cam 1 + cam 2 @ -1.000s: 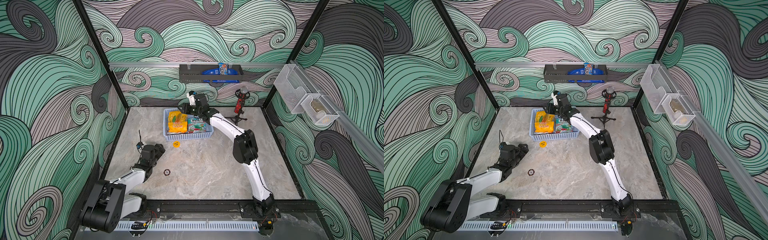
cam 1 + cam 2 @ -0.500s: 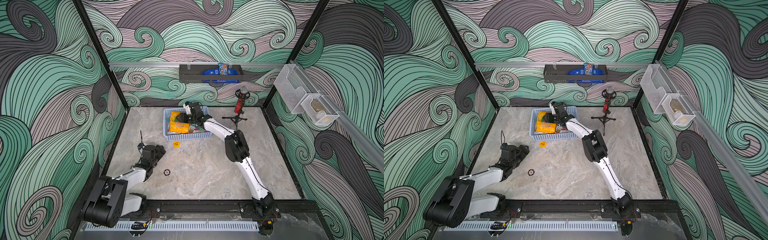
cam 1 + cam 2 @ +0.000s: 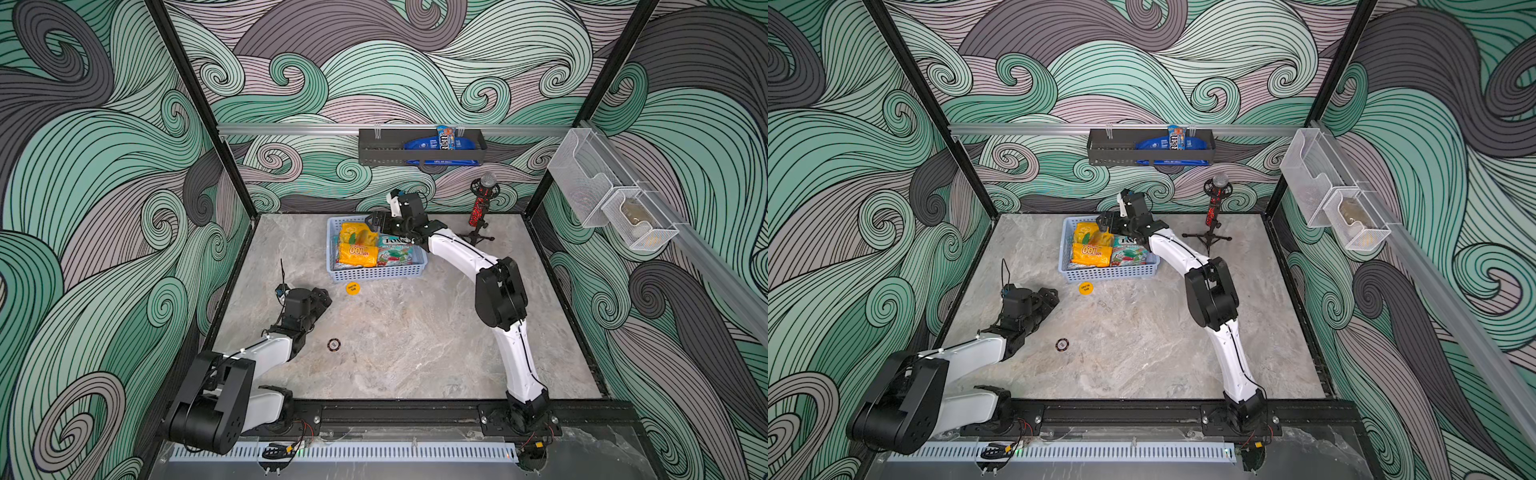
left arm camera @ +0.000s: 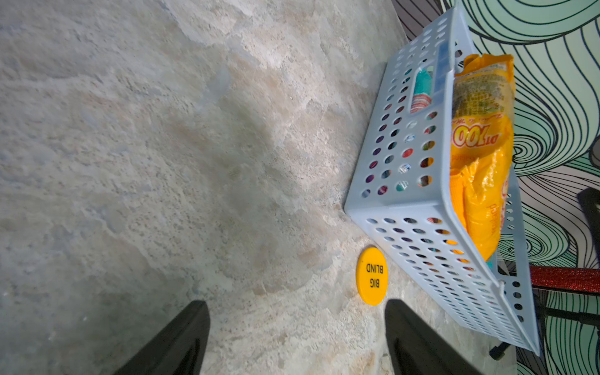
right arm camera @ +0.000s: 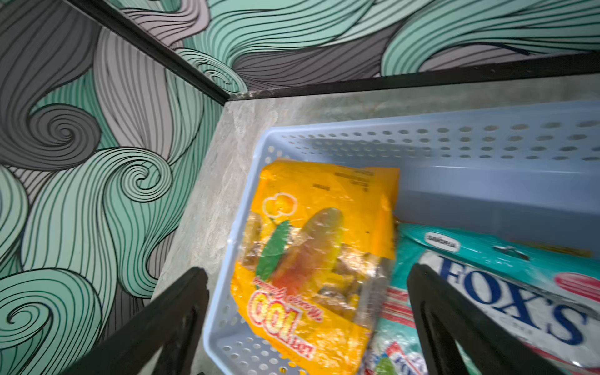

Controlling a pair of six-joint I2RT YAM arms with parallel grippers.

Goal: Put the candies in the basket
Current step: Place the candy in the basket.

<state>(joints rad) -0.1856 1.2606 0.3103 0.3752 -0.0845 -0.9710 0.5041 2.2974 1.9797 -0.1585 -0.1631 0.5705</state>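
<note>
The light blue basket [image 3: 378,272] [image 3: 1111,272] stands at the back of the table. Inside it lie candies: a yellow bag [image 3: 357,247] [image 5: 311,259] and a teal FOX'S bag [image 3: 395,251] [image 5: 506,292] beside it. More colours show through the basket's holes [image 4: 402,152]. My right gripper [image 3: 376,219] [image 5: 308,271] hovers open over the basket's far end, its fingers wide on either side of the yellow bag and not touching it. My left gripper [image 3: 322,297] [image 4: 296,304] rests low near the table's left side, open and empty.
A small yellow disc [image 3: 352,288] [image 4: 371,276] lies just in front of the basket. A dark chip [image 3: 333,344] lies near the left arm. A red microphone on a tripod [image 3: 482,208] stands right of the basket. A wall shelf tray [image 3: 422,145] holds blue packets.
My right gripper dipped into the basket, then opened wide and let go of the yellow bag, which now lies in the basket. The left arm has moved only slightly.
</note>
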